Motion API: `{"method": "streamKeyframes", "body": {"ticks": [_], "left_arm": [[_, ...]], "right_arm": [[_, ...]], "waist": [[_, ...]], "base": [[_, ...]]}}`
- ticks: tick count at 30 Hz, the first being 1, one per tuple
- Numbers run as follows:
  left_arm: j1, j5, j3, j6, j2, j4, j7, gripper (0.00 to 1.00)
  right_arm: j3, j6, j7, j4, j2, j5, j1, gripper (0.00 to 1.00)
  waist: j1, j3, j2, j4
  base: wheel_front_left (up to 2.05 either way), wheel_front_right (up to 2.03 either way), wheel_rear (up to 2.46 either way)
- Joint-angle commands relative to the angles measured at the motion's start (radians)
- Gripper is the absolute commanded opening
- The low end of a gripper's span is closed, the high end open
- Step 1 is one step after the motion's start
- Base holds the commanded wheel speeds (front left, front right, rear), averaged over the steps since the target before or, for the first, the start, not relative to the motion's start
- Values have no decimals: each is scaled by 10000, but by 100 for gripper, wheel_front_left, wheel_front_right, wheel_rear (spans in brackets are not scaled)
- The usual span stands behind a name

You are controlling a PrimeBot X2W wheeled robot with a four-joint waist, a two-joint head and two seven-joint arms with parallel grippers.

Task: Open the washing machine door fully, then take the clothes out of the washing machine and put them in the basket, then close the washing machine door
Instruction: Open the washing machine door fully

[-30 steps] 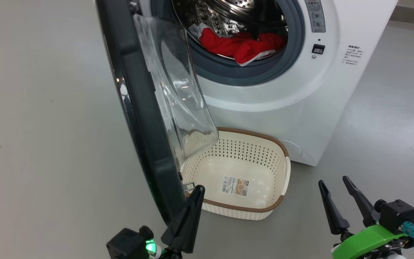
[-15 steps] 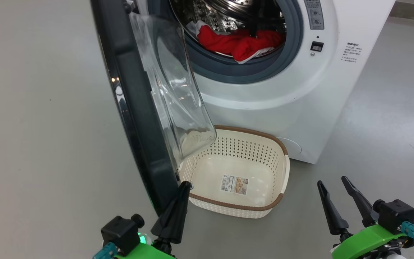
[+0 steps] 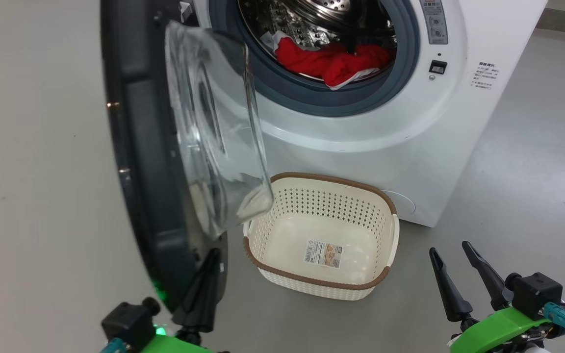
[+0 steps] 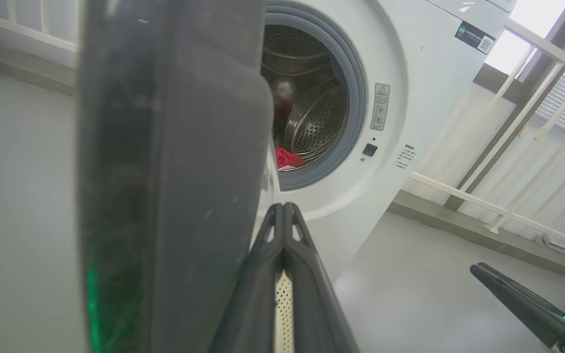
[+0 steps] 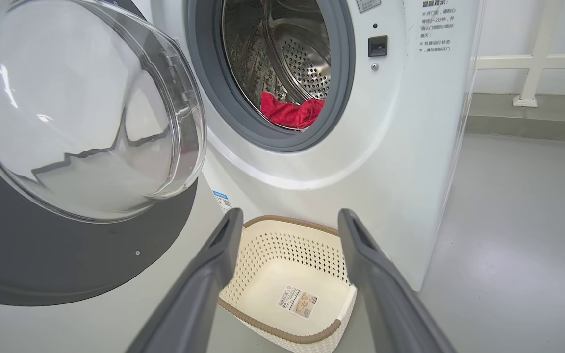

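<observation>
Left pincer (image 3: 211,255) shut tight: pushing the washing machine door (image 3: 135,147) wide w/ its tip. Holding right pincer (image 3: 449,247) open nr the basket (image 3: 312,282), ready for clothes (image 3: 331,61) lying inside the washing machine (image 3: 361,157).

Clothes (image 3: 334,61) red, white trim; basket (image 3: 312,290) cream, perforated, brown rim; door (image 3: 140,147) rim seemingly black.
</observation>
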Motion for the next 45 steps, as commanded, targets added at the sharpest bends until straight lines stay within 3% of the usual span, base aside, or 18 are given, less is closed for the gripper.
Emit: {"method": "streamKeyframes", "body": {"ticks": [1, 20, 45], "left_arm": [[-41, 140, 769, 160, 169, -227, -59, 0], [-101, 967, 3779, 8, 169, -161, -59, 0], [-2116, 2137, 7545, -704, 586, 1620, -59, 0]], "right_arm": [[187, 73, -91, -267, -112, -72, -153, 100], [244, 73, -91, -344, -224, -115, -314, 100], [330, 73, -92, -398, -631, -143, -766, 100]], "waist": [[0, -5, 0, 27], [0, 349, 0, 31], [0, 1198, 0, -146]], "base": [[0, 0, 0], [0, 0, 0], [0, 0, 0]]}}
